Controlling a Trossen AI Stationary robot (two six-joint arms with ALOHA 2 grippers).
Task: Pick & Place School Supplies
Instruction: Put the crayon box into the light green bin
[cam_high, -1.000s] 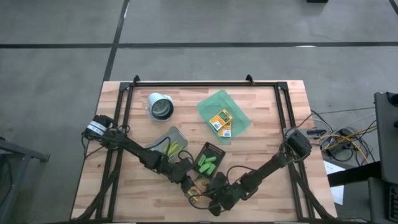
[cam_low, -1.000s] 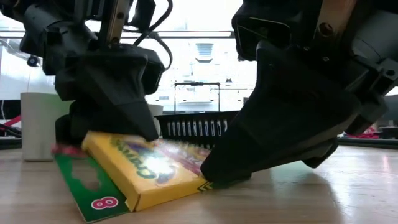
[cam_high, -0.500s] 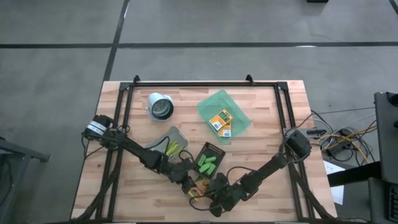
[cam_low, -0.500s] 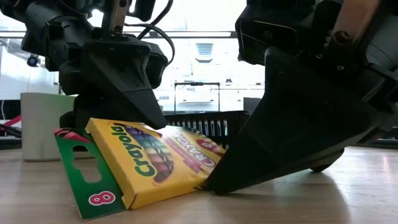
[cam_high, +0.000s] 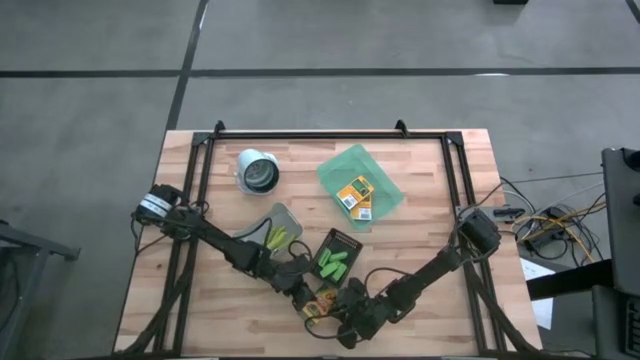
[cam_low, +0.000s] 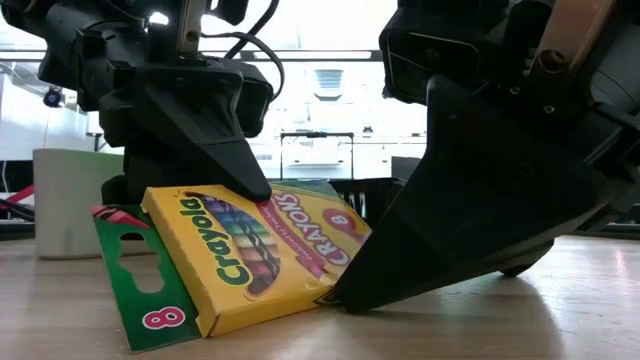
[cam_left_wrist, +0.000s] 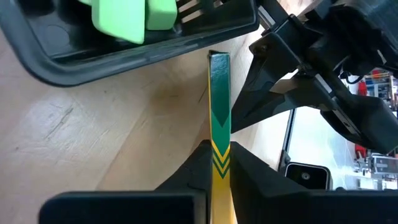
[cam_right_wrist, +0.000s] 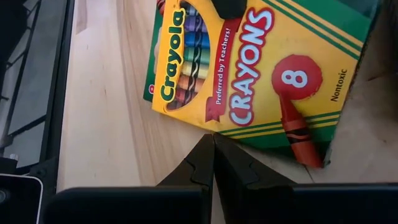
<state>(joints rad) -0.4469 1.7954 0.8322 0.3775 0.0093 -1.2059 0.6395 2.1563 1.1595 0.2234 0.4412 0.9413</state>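
You are gripping the crayon box (cam_low: 250, 255), tilted on the worktop (cam_low: 480, 320) beside the black box (cam_high: 337, 258), edgewise in the left gripper (cam_left_wrist: 219, 163) fingers, while the right gripper (cam_right_wrist: 212, 146), fingers together, is propping its lower edge; lift slowly.

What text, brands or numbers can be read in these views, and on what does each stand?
"Crayola": crayon box front, on the yellow.
"CRAYONS": same front.
"Preferred by Teachers!": red banner on that front.
"8": red circle on the front, and on the green flap in the low view.
"Nontoxic": on the yellow of the front.
Boxes in the green tray: print too small to read.
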